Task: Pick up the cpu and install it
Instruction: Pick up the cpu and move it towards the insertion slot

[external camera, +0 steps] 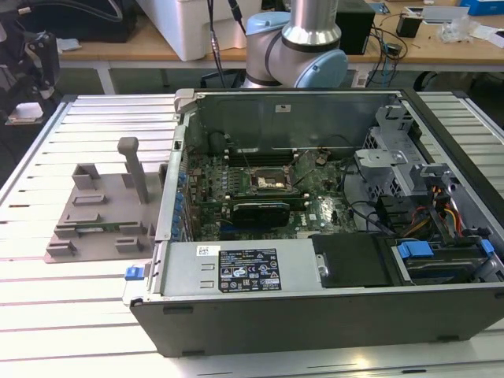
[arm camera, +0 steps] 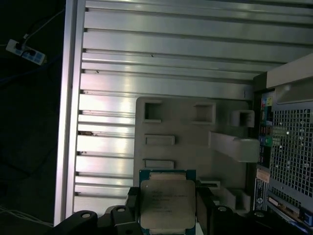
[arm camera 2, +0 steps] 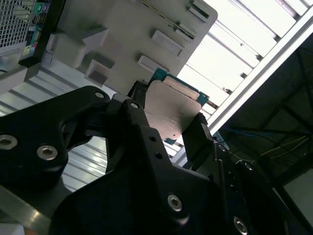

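Observation:
The cpu (arm camera: 167, 203) is a flat square chip with a silver-grey metal top and a green rim. In both wrist views my gripper (arm camera: 167, 208) is shut on it, one black finger (arm camera: 131, 205) against each side edge. In the second wrist view the cpu (arm camera 2: 172, 110) sits tilted between the fingers (arm camera 2: 198, 139) of the gripper (arm camera 2: 168, 125), lifted above the grey fixture tray (arm camera 2: 122, 29). The tray (arm camera: 186, 125) lies below and beyond the chip. The motherboard's black socket (external camera: 272, 181) with its metal frame sits inside the open computer case (external camera: 331, 291). My arm (external camera: 303, 39) rises behind the case.
The grey fixture tray (external camera: 94, 213) with an upright post (external camera: 135, 167) lies on the slatted metal table (external camera: 71, 315), at the exterior view's left of the case. Cables, a drive cage (external camera: 394, 157) and expansion cards surround the socket. The table's edge (arm camera: 71, 122) borders a dark floor.

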You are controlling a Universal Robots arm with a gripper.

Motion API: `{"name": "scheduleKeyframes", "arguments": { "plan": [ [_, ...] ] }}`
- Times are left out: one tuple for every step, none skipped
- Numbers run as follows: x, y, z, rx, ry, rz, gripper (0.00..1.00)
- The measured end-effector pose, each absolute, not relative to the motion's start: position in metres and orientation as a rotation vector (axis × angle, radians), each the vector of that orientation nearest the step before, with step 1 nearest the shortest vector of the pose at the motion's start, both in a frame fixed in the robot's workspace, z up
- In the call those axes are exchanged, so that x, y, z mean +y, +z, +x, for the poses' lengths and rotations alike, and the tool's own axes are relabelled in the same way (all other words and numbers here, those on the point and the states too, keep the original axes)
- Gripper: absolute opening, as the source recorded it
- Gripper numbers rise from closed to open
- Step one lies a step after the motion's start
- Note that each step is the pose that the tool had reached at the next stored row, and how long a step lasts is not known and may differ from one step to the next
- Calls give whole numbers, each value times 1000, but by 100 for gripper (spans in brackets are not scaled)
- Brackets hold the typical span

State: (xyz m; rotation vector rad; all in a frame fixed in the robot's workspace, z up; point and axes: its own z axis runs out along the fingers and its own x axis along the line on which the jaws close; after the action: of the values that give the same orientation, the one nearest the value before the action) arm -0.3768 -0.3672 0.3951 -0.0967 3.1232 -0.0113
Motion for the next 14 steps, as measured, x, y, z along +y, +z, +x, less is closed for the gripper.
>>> {"name": "scheduleKeyframes", "arguments": {
  "plan": [
    [-367,395,-376,3123,-11,-97,54],
    [-367,395,-374,3123,-11,-97,54],
    [-367,395,-373,3123,-11,-97,54],
    [-367,395,-373,3123,-11,-97,54],
    [-367,395,-372,3123,-11,-97,54],
    [-367,395,-372,3123,-11,-96,54],
    [-367,395,-371,3123,-11,-97,54],
    [-367,395,-370,3123,-11,-97,54],
    [-367,395,-369,3123,-11,-97,54],
    [-367,395,-368,3123,-11,-97,54],
    [-367,395,-368,3123,-11,-97,54],
    [-367,395,-367,3123,-11,-97,54],
    [-367,395,-366,3123,-11,-97,54],
    [-367,395,-365,3123,-11,-97,54]
  ]
}}
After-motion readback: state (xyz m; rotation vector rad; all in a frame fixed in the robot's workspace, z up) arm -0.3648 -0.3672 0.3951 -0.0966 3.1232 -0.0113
